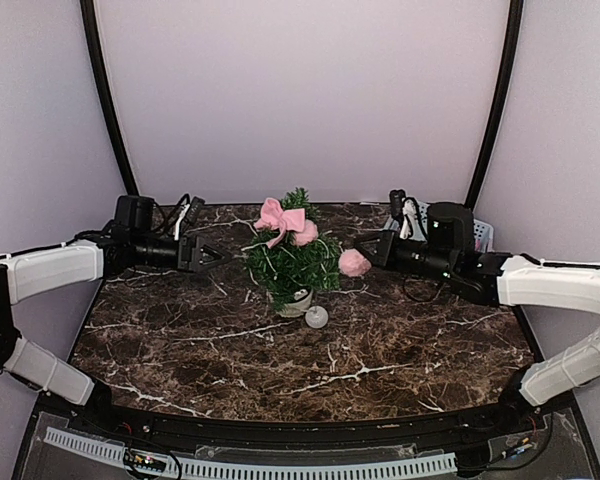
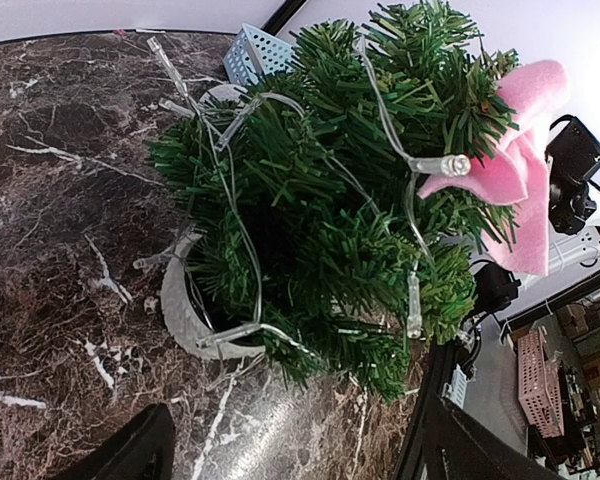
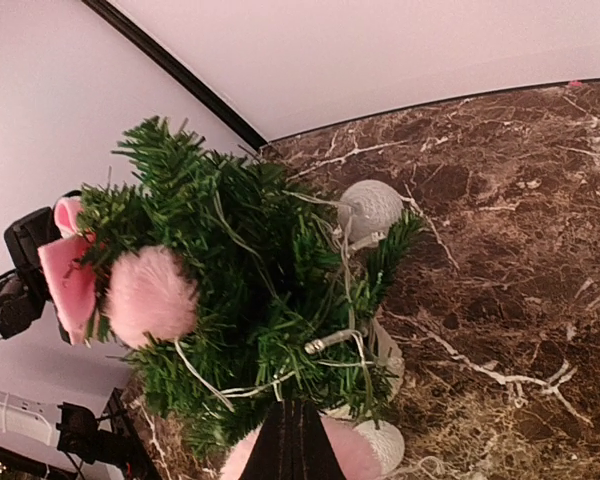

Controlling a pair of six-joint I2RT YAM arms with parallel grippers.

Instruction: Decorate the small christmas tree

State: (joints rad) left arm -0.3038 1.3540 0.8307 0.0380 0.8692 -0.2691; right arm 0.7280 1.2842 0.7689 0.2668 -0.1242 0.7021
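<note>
"Small christmas tree [image 1: 292, 262]: where does it stand?"

"Near the middle of the dark marble table [image 1: 380, 345], upright in its round white pot [image 1: 298, 301], midway between the two grippers."

"How are the arms posed?"

"Both reach in from the sides, roughly level, with the fingers pointing at the tree. The left gripper [image 1: 216, 255] hangs just short of the branches, jaws spread wide with nothing between them. The right gripper [image 1: 366, 253] has its jaws pressed together on a pink pompom [image 1: 354, 263], held just beside the outer branches on the tree's right."

"What is around the tree?"

"A pink bow [image 1: 280, 215] sits near the top, with a second pompom [image 3: 150, 295] beside it. A clear light string [image 2: 450, 165] loops through the needles. A white ball [image 1: 317, 317] lies on the table just in front of the pot."

"Any containers?"

"The pot holds the tree. A pale perforated basket [image 1: 482, 236] sits at the far right, behind the right arm. I cannot tell what is in it."
</note>
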